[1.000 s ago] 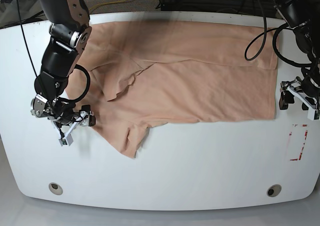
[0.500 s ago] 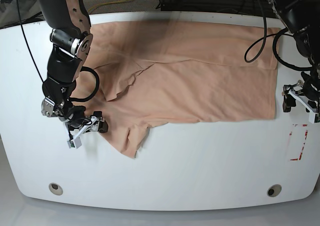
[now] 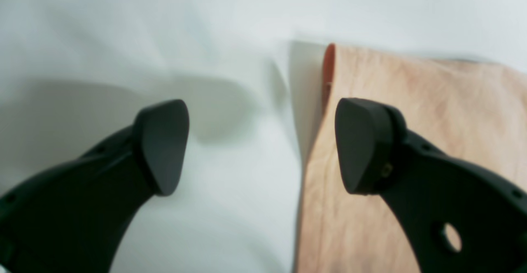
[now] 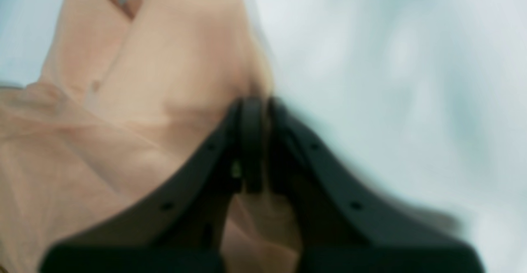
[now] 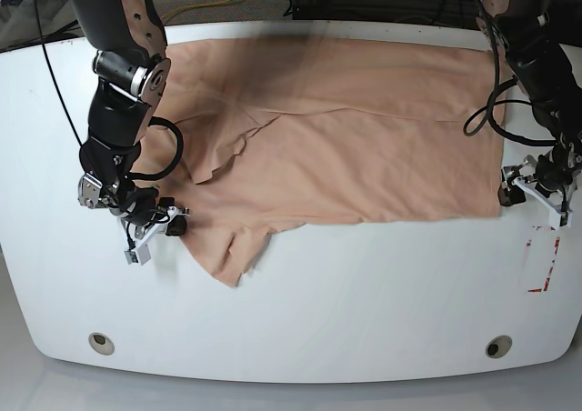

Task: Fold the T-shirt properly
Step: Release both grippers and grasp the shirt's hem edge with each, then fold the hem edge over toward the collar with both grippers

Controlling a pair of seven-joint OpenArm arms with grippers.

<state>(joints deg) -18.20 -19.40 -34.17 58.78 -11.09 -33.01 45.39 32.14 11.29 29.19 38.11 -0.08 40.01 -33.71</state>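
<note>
Right tool has clamped T-shirt edge, blurred, left tool agape

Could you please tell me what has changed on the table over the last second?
The right gripper slid in toward the T-shirt and closed its open jaws on the sleeve edge. The left gripper moved up to the shirt's hem corner, jaws open astride the edge, gripping nothing. The shirt itself lies spread much as before.

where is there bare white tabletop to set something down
Bare: the wide front strip of the white table, between the peach cotton T-shirt's lower edge and the two round holes. Crowded: the back half under the shirt, and both side edges where the right gripper and left gripper work.
</note>
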